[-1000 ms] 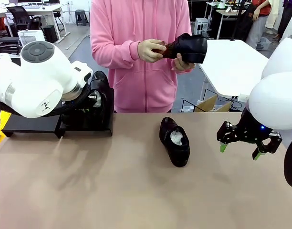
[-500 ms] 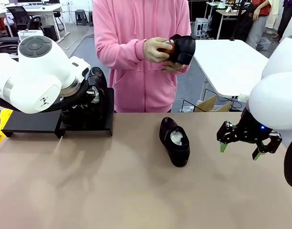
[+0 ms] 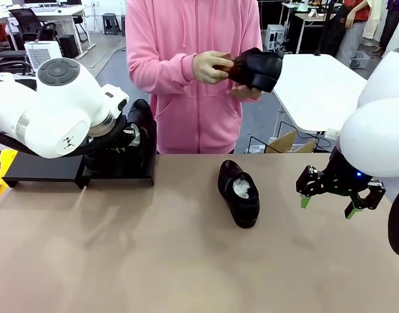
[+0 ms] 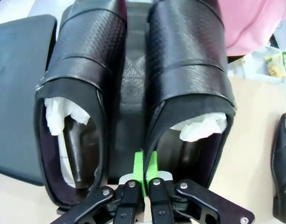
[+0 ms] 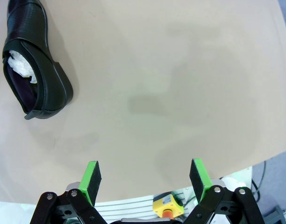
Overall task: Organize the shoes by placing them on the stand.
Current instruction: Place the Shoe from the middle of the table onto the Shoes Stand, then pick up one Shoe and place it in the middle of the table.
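Two glossy black shoes stand side by side on the matte-black stand (image 4: 17,93), toes pointing away from me. My left gripper (image 4: 145,168) is shut, its green pads pinched on the inner collar edge of the right-hand shoe (image 4: 189,60), beside the left-hand shoe (image 4: 82,60). In the front view the left arm hides most of the stand (image 3: 43,168). A third shoe (image 3: 238,192) lies on the table's middle, white paper inside; it also shows as the shoe (image 5: 33,60) in the right wrist view. My right gripper (image 3: 328,207) hovers open to its right, holding nothing. The person holds a fourth shoe (image 3: 259,67).
The person in a pink hoodie stands at the far edge, rubbing the held shoe with a small brown object (image 3: 224,64). A yellow box with a red button (image 5: 167,205) sits beyond the table edge under my right gripper. Bare tabletop (image 3: 154,261) lies at the front.
My left arm shifted up and left, then back right and down, the shoe on the stand moving with it. The person turned the held shoe in their hands. The right arm stayed still.
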Action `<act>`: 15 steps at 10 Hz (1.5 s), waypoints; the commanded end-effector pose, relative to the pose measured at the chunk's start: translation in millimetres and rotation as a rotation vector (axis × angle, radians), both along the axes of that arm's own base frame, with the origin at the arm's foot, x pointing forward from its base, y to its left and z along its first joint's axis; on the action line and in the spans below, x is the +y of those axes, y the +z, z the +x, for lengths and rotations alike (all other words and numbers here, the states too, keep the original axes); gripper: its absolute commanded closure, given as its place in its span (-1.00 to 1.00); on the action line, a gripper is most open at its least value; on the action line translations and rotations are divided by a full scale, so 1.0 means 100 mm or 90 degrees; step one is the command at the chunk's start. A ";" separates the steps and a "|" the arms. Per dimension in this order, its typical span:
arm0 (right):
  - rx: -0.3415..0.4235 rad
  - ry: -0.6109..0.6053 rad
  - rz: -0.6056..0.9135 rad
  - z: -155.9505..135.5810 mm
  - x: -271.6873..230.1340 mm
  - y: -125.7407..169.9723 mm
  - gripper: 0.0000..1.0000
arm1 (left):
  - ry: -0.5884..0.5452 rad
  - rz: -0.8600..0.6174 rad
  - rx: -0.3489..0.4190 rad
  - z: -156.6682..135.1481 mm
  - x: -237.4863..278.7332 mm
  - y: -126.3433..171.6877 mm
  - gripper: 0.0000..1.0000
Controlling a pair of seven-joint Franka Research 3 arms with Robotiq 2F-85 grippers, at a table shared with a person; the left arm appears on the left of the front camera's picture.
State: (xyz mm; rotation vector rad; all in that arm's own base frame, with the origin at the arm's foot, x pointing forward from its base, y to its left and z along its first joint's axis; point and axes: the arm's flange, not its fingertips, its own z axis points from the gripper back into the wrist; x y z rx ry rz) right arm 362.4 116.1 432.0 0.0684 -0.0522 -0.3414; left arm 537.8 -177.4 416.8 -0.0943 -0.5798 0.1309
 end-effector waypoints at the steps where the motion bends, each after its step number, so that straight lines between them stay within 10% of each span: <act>1: -0.006 0.010 0.011 0.01 -0.01 0.01 -1.00 | -0.004 0.004 -0.023 0.03 -0.07 -0.02 0.82; 3: -0.006 0.010 0.011 0.01 -0.01 0.01 -1.00 | 0.003 0.013 -0.027 -0.02 -0.02 0.05 0.04; 10: -0.006 0.010 0.011 0.01 -0.01 0.01 -1.00 | 0.037 -0.019 -0.075 -0.56 0.22 0.61 0.04; 11: -0.006 0.010 0.011 0.01 -0.01 0.01 -1.00 | 0.021 0.002 -0.053 -0.17 0.10 0.38 0.04; 15: -0.006 0.010 0.011 0.01 -0.01 0.01 -1.00 | 0.021 0.002 -0.053 -0.17 0.10 0.38 0.04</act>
